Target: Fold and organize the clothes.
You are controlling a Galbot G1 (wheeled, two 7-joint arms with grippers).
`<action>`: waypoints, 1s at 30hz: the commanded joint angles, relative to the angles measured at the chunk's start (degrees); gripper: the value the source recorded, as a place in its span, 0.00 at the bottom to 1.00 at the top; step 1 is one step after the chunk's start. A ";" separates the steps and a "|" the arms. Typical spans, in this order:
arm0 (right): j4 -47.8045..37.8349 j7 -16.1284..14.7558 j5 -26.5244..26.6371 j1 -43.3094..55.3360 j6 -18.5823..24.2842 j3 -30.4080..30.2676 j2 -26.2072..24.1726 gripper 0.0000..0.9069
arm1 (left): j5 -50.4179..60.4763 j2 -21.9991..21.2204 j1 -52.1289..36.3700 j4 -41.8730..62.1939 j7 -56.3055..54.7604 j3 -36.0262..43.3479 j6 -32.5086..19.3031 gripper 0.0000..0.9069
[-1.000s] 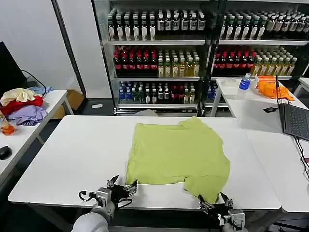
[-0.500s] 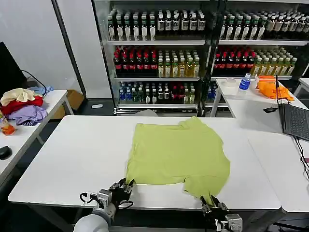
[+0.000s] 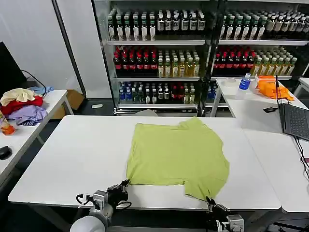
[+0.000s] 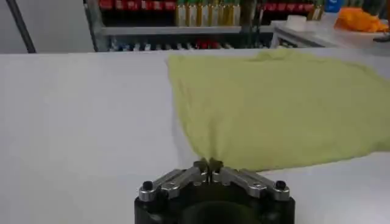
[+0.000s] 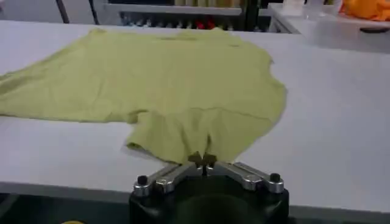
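Both jaws clamped on T-shirt (image 3: 177, 154) edges at lower frame — left gripper (image 4: 209, 165), right gripper (image 5: 203, 159). Best lifted together, evenly — avoiding bunching across the desk (image 3: 67, 159).

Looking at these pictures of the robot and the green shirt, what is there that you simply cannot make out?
- T-shirt: its underside and the collar's inside, hidden by its own cloth in the head view.
- Left tool and right tool: how much cloth each shut tool has pinched; the fingertips cover it in the wrist views.
- Bottles on the shelves: labels too small to read.
- Laptop: cut off by the head view's edge.
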 commanded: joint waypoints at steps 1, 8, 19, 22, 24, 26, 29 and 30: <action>3.13 -0.23 -0.01 -0.35 0.22 1.68 -0.01 0.00 | -3.28 0.89 5.27 -8.01 0.08 -6.05 -0.64 0.08; 4.38 -0.75 -0.10 1.44 0.73 3.97 -0.85 0.00 | -5.75 2.16 5.41 -9.20 0.52 -9.23 -0.75 0.08; -4.01 -1.11 1.85 14.84 2.12 -0.40 -7.67 0.00 | -6.16 2.82 -7.53 0.52 1.57 -3.69 -0.74 0.08; -6.77 -1.08 2.60 20.34 2.23 -2.49 -8.88 0.00 | -6.10 2.62 -10.28 3.47 1.66 -1.55 -0.85 0.08; -8.59 -1.15 3.06 23.27 2.23 -3.75 -9.58 0.00 | -6.10 2.27 -12.22 5.31 1.69 -0.46 -0.92 0.08; -10.42 -1.16 3.56 26.24 2.22 -5.13 -10.40 0.00 | -6.10 1.82 -13.88 7.07 1.63 0.70 -0.97 0.08; -13.17 -1.47 3.56 29.77 2.54 -6.84 -11.51 0.00 | -5.93 1.12 -17.03 9.99 1.64 2.52 -1.34 0.08; -14.45 -1.62 3.57 31.66 2.56 -7.76 -11.83 0.00 | -5.93 1.00 -17.65 10.54 1.63 2.78 -1.39 0.08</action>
